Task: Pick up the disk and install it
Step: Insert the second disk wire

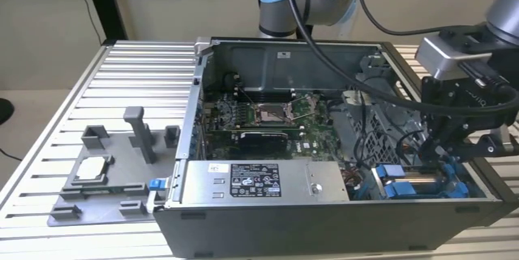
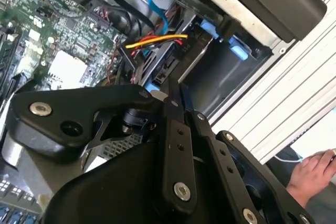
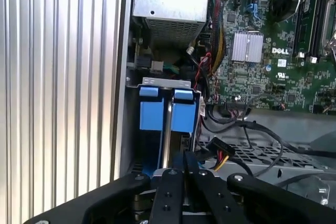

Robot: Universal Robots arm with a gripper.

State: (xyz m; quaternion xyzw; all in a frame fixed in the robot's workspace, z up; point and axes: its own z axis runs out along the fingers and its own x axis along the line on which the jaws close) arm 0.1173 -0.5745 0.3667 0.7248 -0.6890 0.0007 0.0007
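The disk [image 1: 417, 182], silver between bright blue carrier pieces, sits in the drive bay at the case's front corner, on the exterior view's right. In the first wrist view the disk [image 3: 167, 115] shows two blue tabs with a silver strip between them. My gripper [image 1: 444, 161] hangs directly over it. Its black fingers [image 3: 178, 171] are pressed together with nothing between them, tips down at the disk's near edge. In the second wrist view the gripper [image 2: 171, 88] ends beside a bit of blue carrier [image 2: 152, 86]. Whether the tips touch the disk is hidden.
The open computer case [image 1: 194, 120] holds a motherboard [image 1: 268, 114], a silver power supply box [image 1: 247, 181] and loose cables [image 2: 157, 40] near the bay. A grey fixture [image 1: 106, 202] with a small silver chip [image 1: 93, 167] lies on the exterior view's left. A person's hand [image 2: 315, 169] rests beyond the table edge.
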